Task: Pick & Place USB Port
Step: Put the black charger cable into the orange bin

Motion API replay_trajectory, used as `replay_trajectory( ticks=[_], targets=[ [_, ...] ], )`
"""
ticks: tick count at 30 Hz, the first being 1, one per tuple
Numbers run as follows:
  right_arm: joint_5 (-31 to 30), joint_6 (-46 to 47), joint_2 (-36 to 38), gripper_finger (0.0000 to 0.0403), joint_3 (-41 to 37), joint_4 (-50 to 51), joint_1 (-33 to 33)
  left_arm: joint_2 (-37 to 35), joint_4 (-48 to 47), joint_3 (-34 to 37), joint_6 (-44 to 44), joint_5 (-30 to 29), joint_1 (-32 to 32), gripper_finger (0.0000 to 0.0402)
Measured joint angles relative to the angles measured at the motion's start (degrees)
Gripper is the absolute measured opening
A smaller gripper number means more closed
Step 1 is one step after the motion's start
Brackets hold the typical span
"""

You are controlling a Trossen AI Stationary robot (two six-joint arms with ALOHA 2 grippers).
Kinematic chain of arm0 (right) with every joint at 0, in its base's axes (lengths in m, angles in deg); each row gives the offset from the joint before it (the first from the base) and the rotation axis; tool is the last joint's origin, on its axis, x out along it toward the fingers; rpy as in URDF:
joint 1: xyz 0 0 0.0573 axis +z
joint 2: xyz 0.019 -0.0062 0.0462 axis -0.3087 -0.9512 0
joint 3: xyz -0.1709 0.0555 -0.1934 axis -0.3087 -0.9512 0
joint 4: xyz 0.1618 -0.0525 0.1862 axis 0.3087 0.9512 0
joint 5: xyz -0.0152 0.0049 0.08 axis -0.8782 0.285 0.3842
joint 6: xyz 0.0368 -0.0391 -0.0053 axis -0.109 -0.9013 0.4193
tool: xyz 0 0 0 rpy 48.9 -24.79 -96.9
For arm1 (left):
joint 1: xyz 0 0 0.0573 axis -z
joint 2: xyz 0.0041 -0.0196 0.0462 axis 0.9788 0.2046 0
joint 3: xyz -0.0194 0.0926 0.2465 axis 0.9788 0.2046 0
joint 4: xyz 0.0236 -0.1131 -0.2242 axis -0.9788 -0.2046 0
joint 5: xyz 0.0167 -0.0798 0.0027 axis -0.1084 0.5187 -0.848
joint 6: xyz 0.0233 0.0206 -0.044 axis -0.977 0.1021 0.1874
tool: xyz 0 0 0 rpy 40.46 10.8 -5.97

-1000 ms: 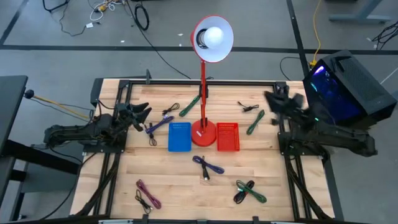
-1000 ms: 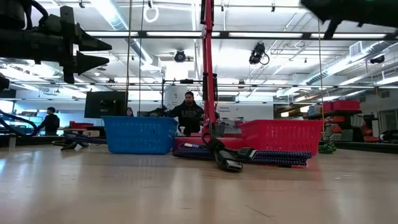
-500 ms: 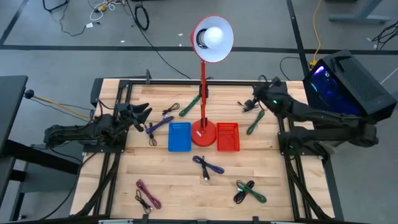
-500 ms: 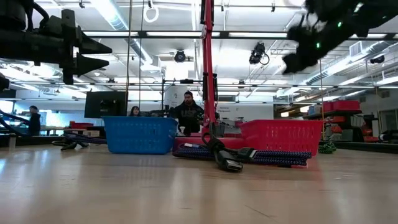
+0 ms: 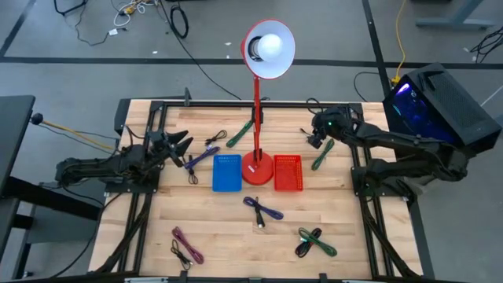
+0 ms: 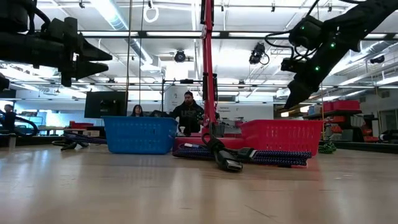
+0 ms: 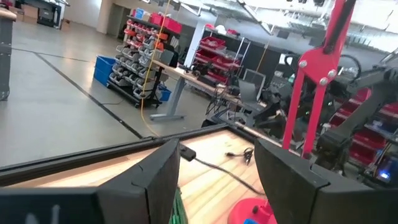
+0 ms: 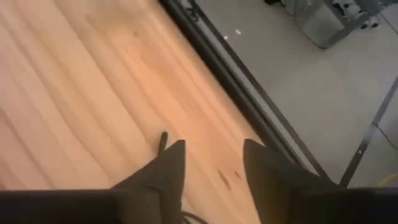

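Observation:
Several coiled cables lie flat on the wooden table (image 5: 236, 236). A small black cable (image 5: 313, 135) lies at the far right, and its end (image 8: 163, 142) shows just past one finger in the right wrist view. My right gripper (image 5: 316, 140) (image 6: 291, 99) (image 8: 211, 146) hangs open above it, fingers slanting down, touching nothing. My left gripper (image 5: 182, 141) (image 6: 102, 59) (image 7: 217, 149) waits open and level above the table's left part, near a purple-blue cable (image 5: 200, 157). A blue bin (image 5: 226, 173) and a red bin (image 5: 288, 173) stand at mid-table.
A red desk lamp (image 5: 257, 167) stands between the bins, its pole rising at the centre. A green cable (image 5: 322, 155) lies near the right gripper, another green one (image 5: 238, 135) left of the pole. More cables (image 5: 263, 210) (image 5: 314, 242) (image 5: 186, 245) lie toward the near edge. People sit beyond the table (image 6: 188, 112).
My right gripper has swung from over the table's right edge toward the left and come down over the black cable at the far right, its fingers tipping downward. No cable has moved.

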Motion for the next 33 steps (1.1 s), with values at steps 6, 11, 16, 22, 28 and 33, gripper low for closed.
replay_trajectory(
  ticks=[6, 11, 16, 22, 28, 33],
  targets=[
    [2.16, -0.64, -3.49, 0.0234, 0.00, 3.95, -0.06, 0.00, -0.20, 0.00, 0.21, -0.16, 0.00, 0.0213],
    [2.17, -0.18, -7.33, 0.0256, 0.00, 6.95, -0.06, 0.00, -0.18, 0.00, 0.23, -0.16, 0.00, 0.0213],
    [3.24, 0.01, -11.89, 0.0261, 0.00, 6.88, -0.06, 0.00, -0.20, 0.00, 0.64, -0.16, 0.00, 0.0213],
    [1.64, -0.77, -16.99, 0.0261, 0.00, 5.45, -0.07, 0.00, -0.17, 0.00, 0.64, -0.14, 0.00, 0.0213],
    [1.53, -1.93, -20.16, 0.0261, 0.02, 3.34, -1.17, 0.00, -0.16, 0.00, 0.60, -0.14, 0.00, 0.0213],
    [1.88, -2.56, -23.05, 0.0247, 0.29, 2.29, -2.38, 0.00, -0.16, 0.00, 0.55, -0.14, 0.00, 0.0213]
  ],
)
